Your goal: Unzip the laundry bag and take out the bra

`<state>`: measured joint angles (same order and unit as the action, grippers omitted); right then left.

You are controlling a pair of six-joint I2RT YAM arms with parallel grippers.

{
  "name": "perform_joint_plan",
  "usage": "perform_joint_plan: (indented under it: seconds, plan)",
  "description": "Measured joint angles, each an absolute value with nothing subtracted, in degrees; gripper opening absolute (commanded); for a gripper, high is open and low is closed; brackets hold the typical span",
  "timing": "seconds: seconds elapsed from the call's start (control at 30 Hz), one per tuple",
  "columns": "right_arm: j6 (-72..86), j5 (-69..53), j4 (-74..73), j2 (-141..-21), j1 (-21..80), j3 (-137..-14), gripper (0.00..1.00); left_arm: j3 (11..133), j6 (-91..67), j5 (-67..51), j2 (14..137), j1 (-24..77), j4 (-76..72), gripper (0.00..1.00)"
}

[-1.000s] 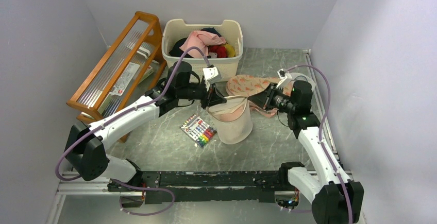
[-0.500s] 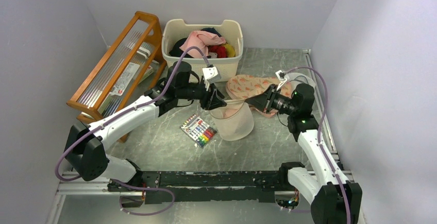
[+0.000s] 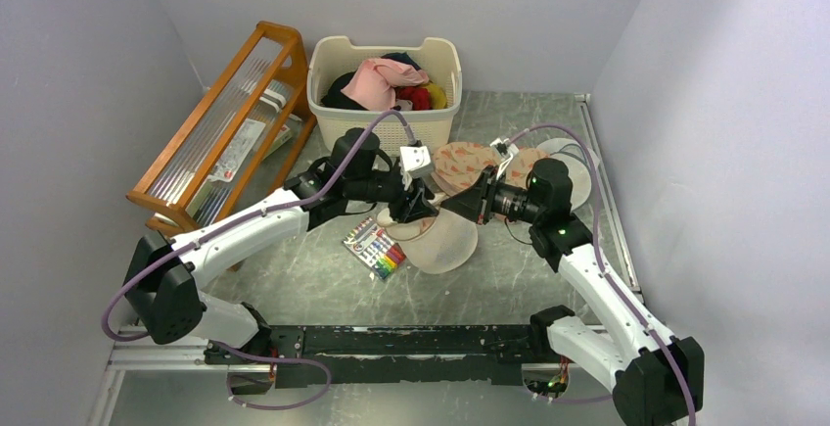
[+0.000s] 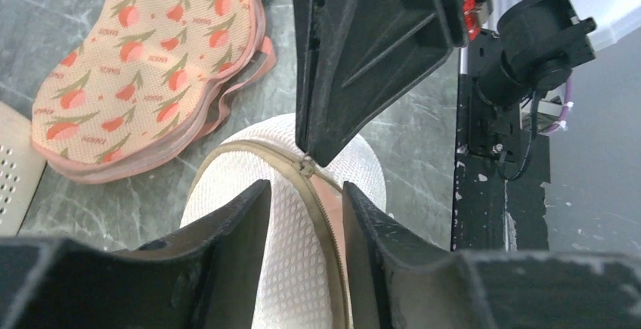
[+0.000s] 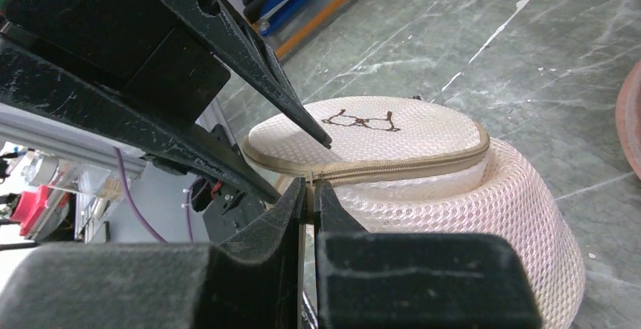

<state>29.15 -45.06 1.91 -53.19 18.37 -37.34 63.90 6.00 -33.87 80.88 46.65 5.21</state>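
The cream mesh laundry bag [image 3: 442,245] lies tilted on the table between my arms. Its lid shows a black bra emblem [image 5: 361,121]. My left gripper [image 3: 418,213] straddles the bag's rim, with mesh and zip [image 4: 291,253] between its fingers [image 4: 227,223]. My right gripper [image 3: 458,209] is shut on the zip pull [image 5: 310,180], close to the left fingertips. In the left wrist view a thin peach strip [image 4: 332,204] shows beside the zip. The bra itself cannot be made out.
A peach patterned fabric piece [image 3: 470,164] lies just behind the bag, and a flat white mesh disc [image 3: 577,166] is right of it. A cream basket [image 3: 323,93] of clothes and a wooden rack [image 3: 220,122] stand at the back left. A marker pack [image 3: 377,248] lies left of the bag.
My right gripper has moved left, close to the left gripper. The bag, earlier hanging upright with a wide pink mouth, has sunk and tilted. The left gripper shifted slightly.
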Motion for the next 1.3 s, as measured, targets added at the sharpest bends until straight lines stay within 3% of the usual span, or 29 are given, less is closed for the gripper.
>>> perform_joint_plan:
  seconds: [0.27,0.4,0.73,0.93,1.13,1.2,1.3]
  plan:
    - [27.88,-43.40,0.73,-53.19,18.63,-37.65,0.00,63.90,7.57,-31.22,80.88,46.65,6.00,0.16]
    - [26.92,-42.52,-0.51,-53.19,18.76,-38.04,0.00,63.90,8.14,-30.59,80.88,46.65,6.09,0.07]
    - [27.53,-39.86,-1.58,-56.12,14.63,-38.06,0.00,61.98,9.04,-27.46,78.26,46.65,5.61,0.07]
    - [30.46,-45.41,0.49,-57.93,3.22,-34.54,0.00,59.37,9.65,-25.67,73.19,46.68,2.92,0.07]
    - [31.77,-49.58,2.59,-60.69,1.89,-33.26,0.00,59.02,9.89,-24.01,72.34,46.65,2.39,0.07]
    - [31.92,-50.00,2.98,-60.42,1.87,-33.26,0.00,59.13,9.89,-23.68,72.60,46.65,2.39,0.12]
    - [31.88,-50.50,2.96,-59.61,1.89,-33.28,0.00,59.44,9.85,-23.55,73.56,46.65,2.44,0.32]
